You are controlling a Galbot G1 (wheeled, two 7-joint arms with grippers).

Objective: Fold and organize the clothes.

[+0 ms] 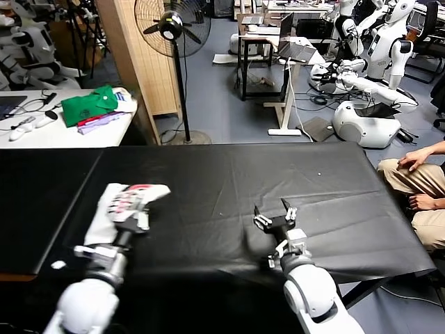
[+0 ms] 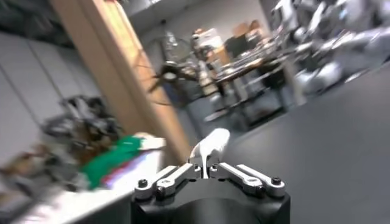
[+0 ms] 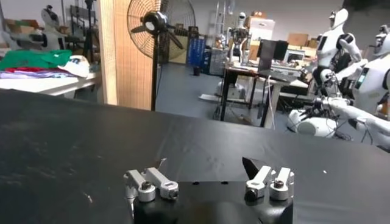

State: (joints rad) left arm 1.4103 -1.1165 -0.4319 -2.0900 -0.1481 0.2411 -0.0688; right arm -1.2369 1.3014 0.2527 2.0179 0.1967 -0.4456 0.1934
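Note:
The clothes are one white T-shirt [image 1: 147,192] with red-and-black print, bunched up at the left of the black table [image 1: 229,174]. My left gripper [image 1: 132,220] is shut on the T-shirt. In the left wrist view a strip of its white cloth [image 2: 210,145] is pinched between the closed jaws of the left gripper [image 2: 206,167] and sticks out past them. My right gripper [image 1: 274,217] stands open over bare black table near the front middle, well to the right of the T-shirt. The right wrist view shows this gripper [image 3: 204,164] with nothing between its fingers.
A white side table at the back left carries a green garment [image 1: 89,104] and a purple cloth [image 1: 103,124]. A standing fan [image 1: 174,28] and a wooden partition [image 1: 139,56] stand behind the table. A seated person [image 1: 421,188] is at the right edge. A small white scrap [image 1: 58,264] lies front left.

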